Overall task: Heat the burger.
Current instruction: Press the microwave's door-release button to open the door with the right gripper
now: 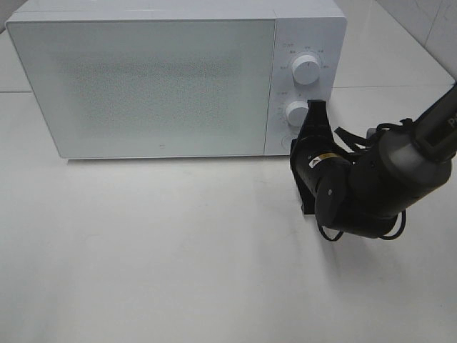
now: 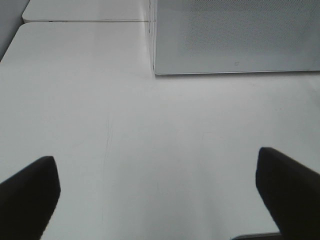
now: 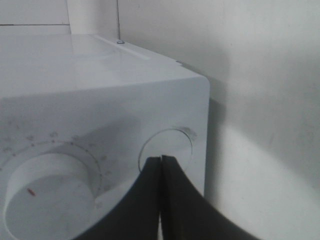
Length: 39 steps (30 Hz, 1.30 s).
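One white microwave (image 1: 157,78), two round dials (image 1: 306,69) (image 1: 297,112), one round button (image 3: 166,144), one white table (image 1: 178,250), two black hands (image 2: 155,156) (image 3: 161,159)

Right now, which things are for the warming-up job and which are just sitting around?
For the job: microwave, door closed; its round button; right gripper, shut, tip at that button.
Just around: left gripper, open above the white table. No burger in view.
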Each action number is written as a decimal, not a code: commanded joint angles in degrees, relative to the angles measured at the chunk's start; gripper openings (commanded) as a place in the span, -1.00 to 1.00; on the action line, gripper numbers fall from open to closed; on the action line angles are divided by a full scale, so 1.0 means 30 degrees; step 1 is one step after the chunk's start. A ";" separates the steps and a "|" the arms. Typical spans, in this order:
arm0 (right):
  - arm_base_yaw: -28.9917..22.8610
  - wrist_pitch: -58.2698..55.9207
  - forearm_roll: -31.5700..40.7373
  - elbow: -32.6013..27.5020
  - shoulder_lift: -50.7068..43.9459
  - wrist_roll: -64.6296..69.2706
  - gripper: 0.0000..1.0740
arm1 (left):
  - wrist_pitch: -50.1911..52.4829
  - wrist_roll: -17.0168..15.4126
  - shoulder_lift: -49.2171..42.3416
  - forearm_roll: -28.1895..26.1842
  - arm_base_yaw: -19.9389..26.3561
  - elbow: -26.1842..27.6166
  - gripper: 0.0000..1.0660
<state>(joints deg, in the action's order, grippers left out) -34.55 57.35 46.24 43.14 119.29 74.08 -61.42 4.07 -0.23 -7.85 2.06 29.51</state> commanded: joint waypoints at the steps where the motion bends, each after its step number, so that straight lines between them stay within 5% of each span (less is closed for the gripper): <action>1: 0.0458 -0.0439 -0.0516 0.0497 0.0076 -0.0057 -1.00 | -0.0038 -0.0095 -0.0325 -0.0115 0.0038 0.0019 0.87; 39: 0.0630 0.4775 -0.0516 0.5080 0.2636 -0.0076 -1.00 | -0.0038 -0.0095 -0.0325 -0.0115 0.0038 0.0019 0.87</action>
<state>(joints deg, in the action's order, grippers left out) -34.38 59.59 52.31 53.92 127.25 73.45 -61.42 4.07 -0.23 -7.85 2.06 29.51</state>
